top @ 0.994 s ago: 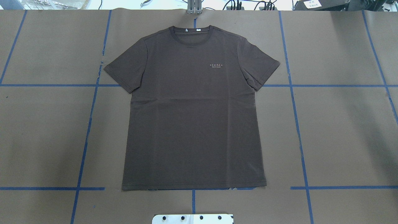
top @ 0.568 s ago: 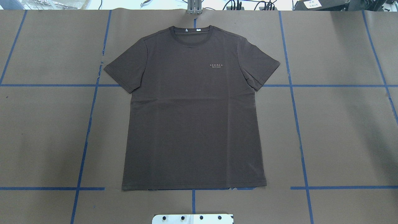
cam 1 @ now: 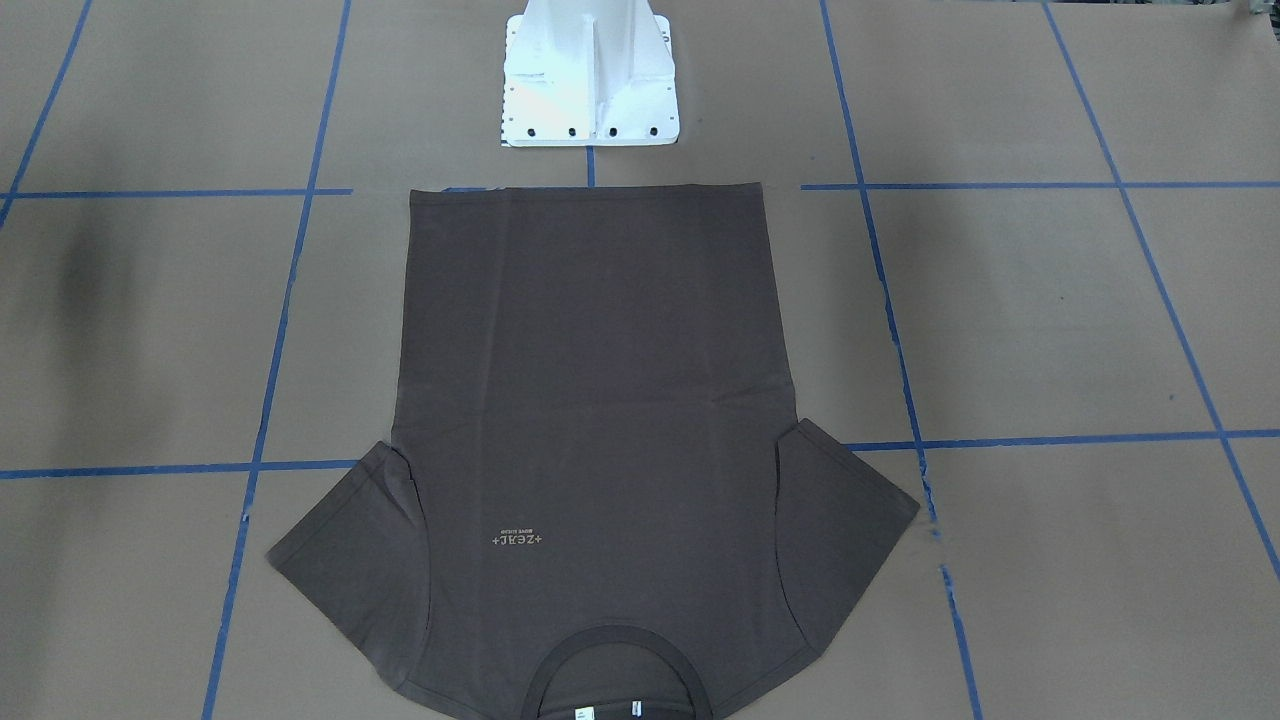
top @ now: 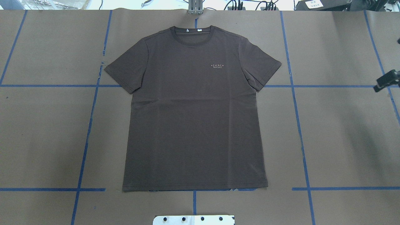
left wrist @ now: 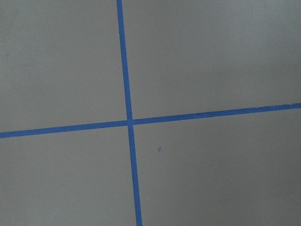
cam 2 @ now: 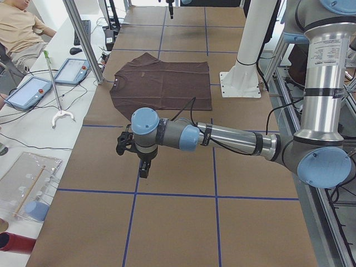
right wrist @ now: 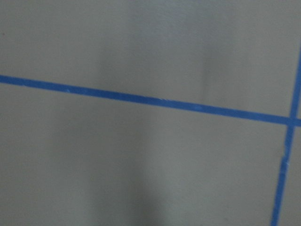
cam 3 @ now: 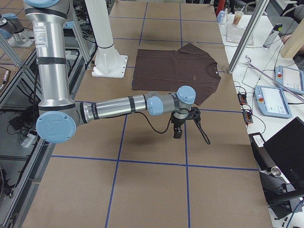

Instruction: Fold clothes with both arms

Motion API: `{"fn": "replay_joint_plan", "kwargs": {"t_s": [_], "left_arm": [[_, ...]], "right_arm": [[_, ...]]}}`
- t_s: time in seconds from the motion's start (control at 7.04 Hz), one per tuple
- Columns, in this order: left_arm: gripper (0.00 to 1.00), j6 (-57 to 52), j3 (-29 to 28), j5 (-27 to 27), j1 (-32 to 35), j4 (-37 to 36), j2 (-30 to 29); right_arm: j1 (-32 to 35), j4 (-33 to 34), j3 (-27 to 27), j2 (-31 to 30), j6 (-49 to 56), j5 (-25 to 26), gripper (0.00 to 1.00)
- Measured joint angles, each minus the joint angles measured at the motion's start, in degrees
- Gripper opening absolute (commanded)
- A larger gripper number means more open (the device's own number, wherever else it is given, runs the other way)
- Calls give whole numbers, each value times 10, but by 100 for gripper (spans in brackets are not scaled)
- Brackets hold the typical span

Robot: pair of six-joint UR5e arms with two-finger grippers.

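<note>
- Exterior front-facing: one T-shirt, dark brown. It lies flat and face up on the brown paper table cover. The hem is towards the one white pedestal base and the collar is at the near edge. Two sleeves, both spread. No fold made. No arm in view.
- Overhead exterior: the same T-shirt, centred. One pale chest logo and two white neck labels. One black part shows at the view's right edge, probably belonging to the right arm, but too little of it shows to be sure.
- Exterior left: one left arm, stretched high over bare paper. Its left gripper points down, well apart from the T-shirt, and carries nothing. Whether it is released or clenched cannot be told from here.
- Exterior right: one right arm, likewise stretched out. Its right gripper points down over bare paper, apart from the T-shirt, and carries nothing. How its jaws stand cannot be told.
- Left wrist-mounted: paper and two blue tape lines crossing. No cloth, no fingers.
- Right wrist-mounted: blurred. Two tape lines meet at the right edge. No cloth.
- Step, as judged: approach, before the first grasp. The next move calls for the right gripper alone to travel inward to its own side of the T-shirt. It would then pinch an edge, so the cloth lifts without dragging.
</note>
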State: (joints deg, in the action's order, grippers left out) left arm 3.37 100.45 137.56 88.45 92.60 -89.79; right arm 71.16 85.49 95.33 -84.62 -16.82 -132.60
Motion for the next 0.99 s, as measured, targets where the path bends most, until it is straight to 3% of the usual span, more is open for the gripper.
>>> {"fn": "replay_joint_plan", "kwargs": {"t_s": [0.28, 0.57, 0.71, 0.99], "left_arm": [[100, 14, 34, 30, 0, -1, 3], [100, 29, 64, 48, 0, 6, 20], [100, 32, 72, 50, 0, 9, 23], [100, 34, 78, 52, 0, 12, 25]], "right_arm": [[-68, -140, -107, 98, -198, 17, 99], [-118, -262, -234, 206, -373, 56, 90], [-136, -290, -276, 242, -413, 89, 84], [-155, -306, -332, 288, -439, 122, 82]]}}
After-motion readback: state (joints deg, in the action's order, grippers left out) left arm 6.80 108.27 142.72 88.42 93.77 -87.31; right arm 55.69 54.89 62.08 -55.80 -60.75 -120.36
